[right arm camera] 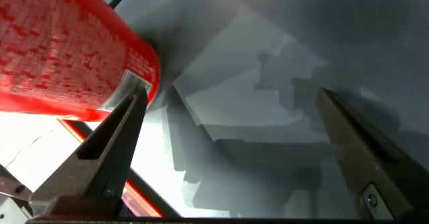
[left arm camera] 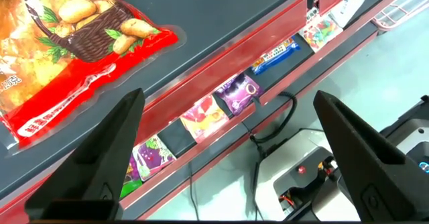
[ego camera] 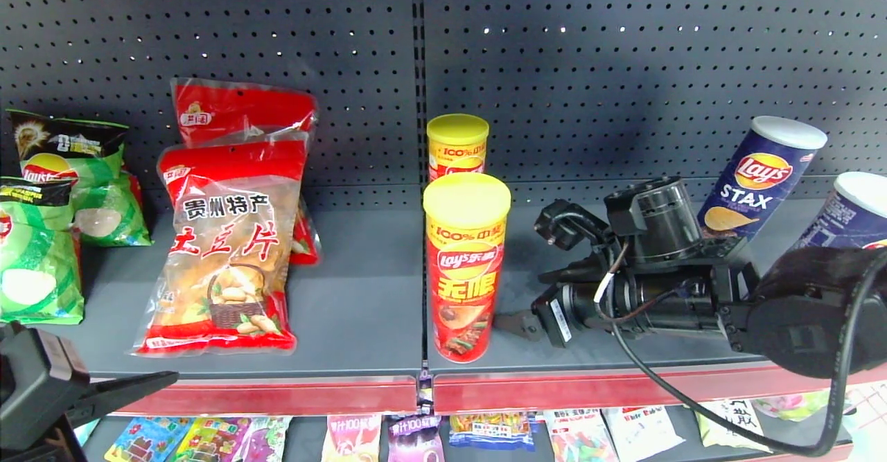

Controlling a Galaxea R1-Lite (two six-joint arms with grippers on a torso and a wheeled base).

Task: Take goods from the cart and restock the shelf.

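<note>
The right hand [right arm camera: 229,96] has its two fingers spread wide and holds nothing. One fingertip [right arm camera: 124,123] sits just beside the base of a red can [ego camera: 466,268]; whether they touch cannot be told. That can stands upright near the front edge of the shelf [ego camera: 360,309], long axis vertical and yellow lid up. A second like can [ego camera: 457,147] stands straight behind it, toward the pegboard back [ego camera: 277,46]. The right arm lies low and nearly level over the shelf, coming in from the right with the hand pointing left at the can's foot. To the far right, a blue can [ego camera: 759,174] leans with its white lid tipped rightward, and another blue can [ego camera: 856,212] is beside it. Bare shelf lies open between the red can and a red bag of potato slices [ego camera: 222,254] to the left, and green bags [ego camera: 41,240] stand at the left end. The left hand [left arm camera: 228,95], likewise wide open and empty, hangs low at the near left over the shelf's red front strip [left arm camera: 234,56], above small packets [left arm camera: 214,113] on the lower tier.
</note>
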